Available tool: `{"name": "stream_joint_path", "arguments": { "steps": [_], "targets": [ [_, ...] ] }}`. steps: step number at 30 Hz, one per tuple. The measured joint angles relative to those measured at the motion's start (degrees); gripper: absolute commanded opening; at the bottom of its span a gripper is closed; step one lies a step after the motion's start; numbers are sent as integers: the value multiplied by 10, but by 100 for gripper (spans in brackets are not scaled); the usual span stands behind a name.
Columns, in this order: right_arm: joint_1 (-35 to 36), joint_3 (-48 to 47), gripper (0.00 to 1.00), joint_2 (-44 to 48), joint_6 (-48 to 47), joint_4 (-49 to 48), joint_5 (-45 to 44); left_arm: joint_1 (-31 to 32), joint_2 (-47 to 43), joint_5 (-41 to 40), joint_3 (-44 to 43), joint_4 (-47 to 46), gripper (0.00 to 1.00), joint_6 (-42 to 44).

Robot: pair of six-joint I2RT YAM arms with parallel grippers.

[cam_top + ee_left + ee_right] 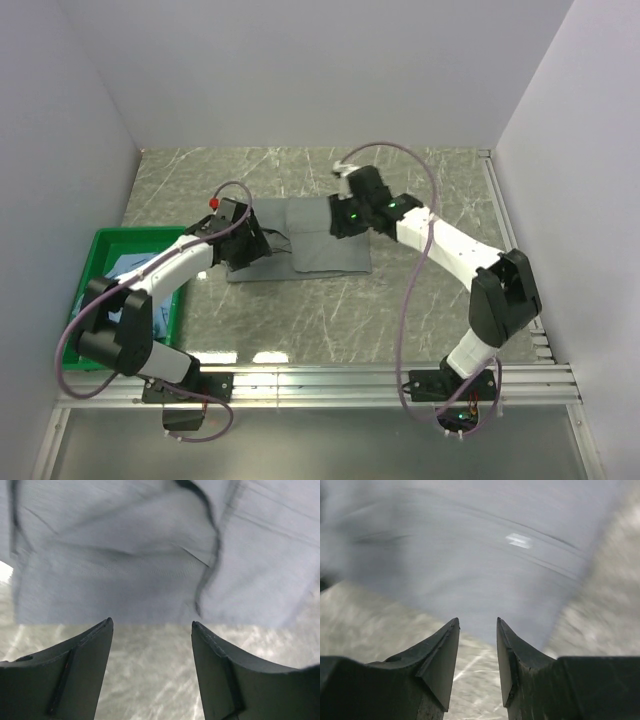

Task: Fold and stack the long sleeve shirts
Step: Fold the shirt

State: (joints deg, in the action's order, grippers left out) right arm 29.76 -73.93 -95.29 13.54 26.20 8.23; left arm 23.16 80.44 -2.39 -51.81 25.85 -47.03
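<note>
A grey long sleeve shirt point(320, 248) lies folded into a flat rectangle in the middle of the table. My left gripper point(266, 243) hovers over the shirt's left part. In the left wrist view the left gripper point(151, 624) is open, bare table shows between the fingers, and the shirt point(150, 555) lies just beyond the tips. My right gripper point(334, 226) sits over the shirt's far right part. In the right wrist view the right gripper point(477, 621) is open with a narrower gap, holding nothing, and the shirt point(470, 555) is ahead of it, blurred.
A green plastic bin point(100, 250) stands at the table's left edge under the left arm. Pale blue cloth point(128, 264) shows inside it, partly hidden. White walls close in the table on three sides. A metal rail point(400, 378) runs along the near edge.
</note>
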Motion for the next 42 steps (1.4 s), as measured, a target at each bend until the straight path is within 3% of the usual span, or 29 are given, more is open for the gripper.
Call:
{"name": "stream_joint_path", "arguments": {
  "steps": [6, 13, 30, 38, 42],
  "targets": [
    [156, -35, 44, -17, -112, -25, -32, -69, 58, 8, -5, -1, 69, 7],
    [227, -55, 44, -121, -192, -13, -83, -111, 86, 14, -11, 1, 69, 19],
    [251, -83, 33, -197, -239, -8, -162, -139, 118, 22, -9, -6, 69, 29],
    [251, -83, 0, -197, -242, -10, -164, -143, 118, 25, -6, -12, 68, 31],
    [251, -81, 0, -197, -242, -11, -163, -145, 118, 26, -3, -14, 68, 30]
  ]
}}
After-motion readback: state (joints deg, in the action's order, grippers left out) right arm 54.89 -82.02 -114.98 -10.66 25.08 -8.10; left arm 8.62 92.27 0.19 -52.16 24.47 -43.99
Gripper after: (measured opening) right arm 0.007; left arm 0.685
